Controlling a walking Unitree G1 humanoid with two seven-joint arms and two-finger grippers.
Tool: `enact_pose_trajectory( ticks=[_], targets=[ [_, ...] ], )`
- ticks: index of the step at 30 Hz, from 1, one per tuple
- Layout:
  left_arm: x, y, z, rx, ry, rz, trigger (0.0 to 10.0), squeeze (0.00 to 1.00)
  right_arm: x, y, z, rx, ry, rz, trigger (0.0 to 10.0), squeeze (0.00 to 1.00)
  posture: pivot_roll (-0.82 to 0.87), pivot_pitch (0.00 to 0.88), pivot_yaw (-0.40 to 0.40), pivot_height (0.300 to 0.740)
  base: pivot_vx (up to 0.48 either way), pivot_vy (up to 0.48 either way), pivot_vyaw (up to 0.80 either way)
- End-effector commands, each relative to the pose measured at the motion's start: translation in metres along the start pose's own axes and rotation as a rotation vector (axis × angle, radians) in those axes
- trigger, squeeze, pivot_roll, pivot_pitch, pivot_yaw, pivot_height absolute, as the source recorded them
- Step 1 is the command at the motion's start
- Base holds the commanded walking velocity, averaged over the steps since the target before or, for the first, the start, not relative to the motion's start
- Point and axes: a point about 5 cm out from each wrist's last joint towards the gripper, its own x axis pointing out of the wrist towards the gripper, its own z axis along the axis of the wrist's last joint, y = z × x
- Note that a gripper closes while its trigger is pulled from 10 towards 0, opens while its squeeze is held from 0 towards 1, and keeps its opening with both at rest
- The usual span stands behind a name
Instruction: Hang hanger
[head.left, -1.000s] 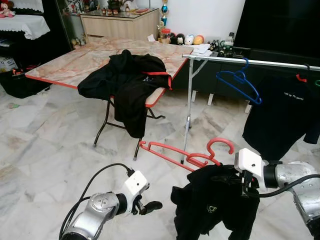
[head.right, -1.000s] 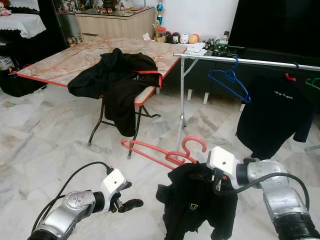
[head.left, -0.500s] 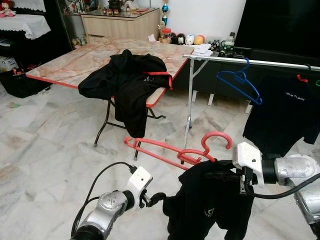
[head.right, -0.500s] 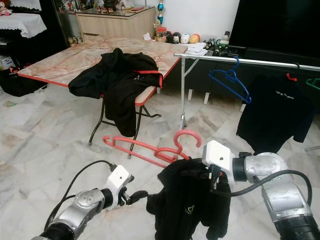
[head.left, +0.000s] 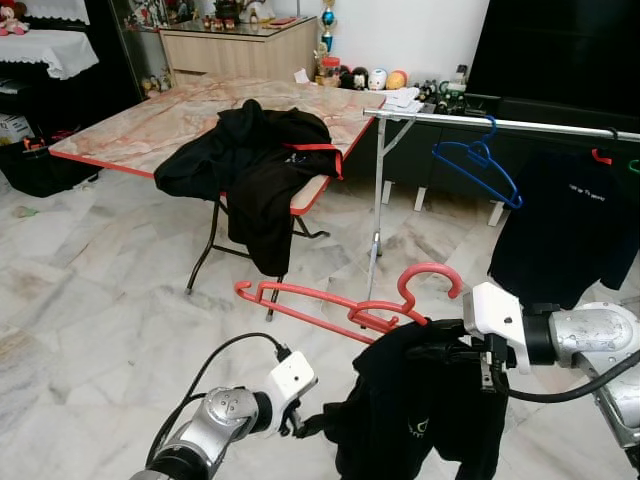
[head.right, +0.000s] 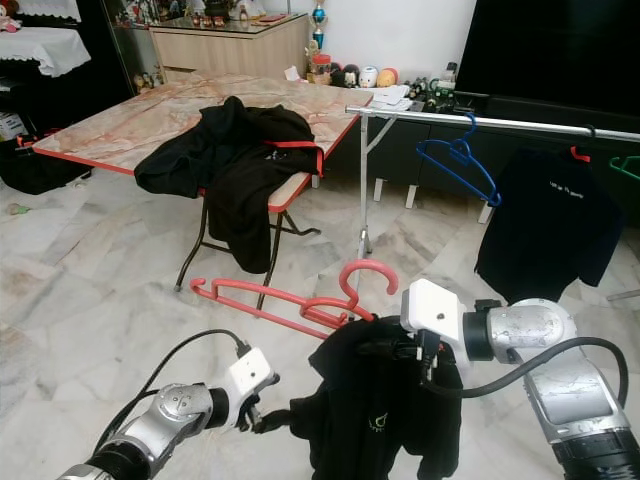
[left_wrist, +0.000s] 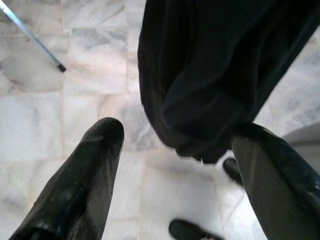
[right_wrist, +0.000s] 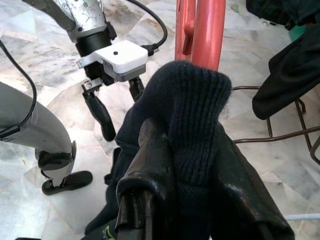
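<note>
A red hanger (head.left: 340, 300) lies tilted through the neck of a black shirt (head.left: 425, 410), its hook (head.left: 430, 280) pointing up. My right gripper (right_wrist: 192, 165) is shut on the shirt's ribbed collar (right_wrist: 192, 100), right beside the hanger's red neck (right_wrist: 205, 30), and holds shirt and hanger low above the floor. My left gripper (left_wrist: 177, 137) is open at the shirt's lower left edge. A hanging fold of the shirt (left_wrist: 210, 90) sits between its two fingers (left_wrist: 95, 165). The clothes rail (head.left: 500, 123) stands beyond, at the right.
A blue hanger (head.left: 480, 165) and a black T-shirt (head.left: 570, 230) hang on the rail, whose upright pole (head.left: 377, 210) stands just behind the red hanger. A folding table (head.left: 150, 130) with a black garment (head.left: 260, 160) is at the left. Marble floor (head.left: 90, 290) lies between.
The red hanger has swung its long end further left. My left gripper has moved right, up to the shirt's lower edge. The right gripper keeps its hold.
</note>
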Motion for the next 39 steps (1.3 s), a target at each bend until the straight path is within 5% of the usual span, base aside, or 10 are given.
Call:
enact_pose_trajectory(
  ticks=[1, 33, 34, 35, 36, 39],
  targets=[
    [-0.002, 0.006, 0.004, 0.029, 0.005, 0.002, 10.0, 0.0, -0.001, -0.002, 0.012, -0.05, -0.019, 0.002, 0.0, 0.0, -0.12, 0.003, 0.01, 0.74, 0.0, 0.0, 0.0],
    [0.013, 0.007, 0.031, 0.003, -0.087, 0.015, 9.9, 0.0, 0.002, -0.013, 0.039, -0.115, -0.096, -0.068, 0.0, 0.0, -0.14, 0.012, 0.008, 0.74, 0.0, 0.0, 0.0],
    [0.014, 0.008, 0.032, -0.004, -0.096, 0.037, 7.2, 0.0, 0.002, -0.012, 0.04, -0.118, -0.1, -0.067, 0.0, 0.0, -0.14, 0.012, 0.007, 0.74, 0.0, 0.0, 0.0],
    [0.014, 0.008, 0.032, -0.004, -0.096, 0.037, 7.2, 0.0, 0.002, -0.012, 0.04, -0.118, -0.1, -0.067, 0.0, 0.0, -0.14, 0.012, 0.007, 0.74, 0.0, 0.0, 0.0],
    [0.014, 0.009, 0.033, -0.007, -0.101, 0.05, 3.6, 0.0, 0.002, -0.013, 0.041, -0.12, -0.101, -0.07, 0.0, 0.0, -0.14, 0.012, 0.008, 0.74, 0.0, 0.0, 0.0],
    [0.014, 0.01, 0.033, -0.034, -0.113, 0.063, 2.0, 0.0, 0.002, -0.014, 0.041, -0.123, -0.101, -0.081, 0.0, 0.0, -0.14, 0.011, 0.01, 0.74, 0.0, 0.0, 0.0]
  ],
)
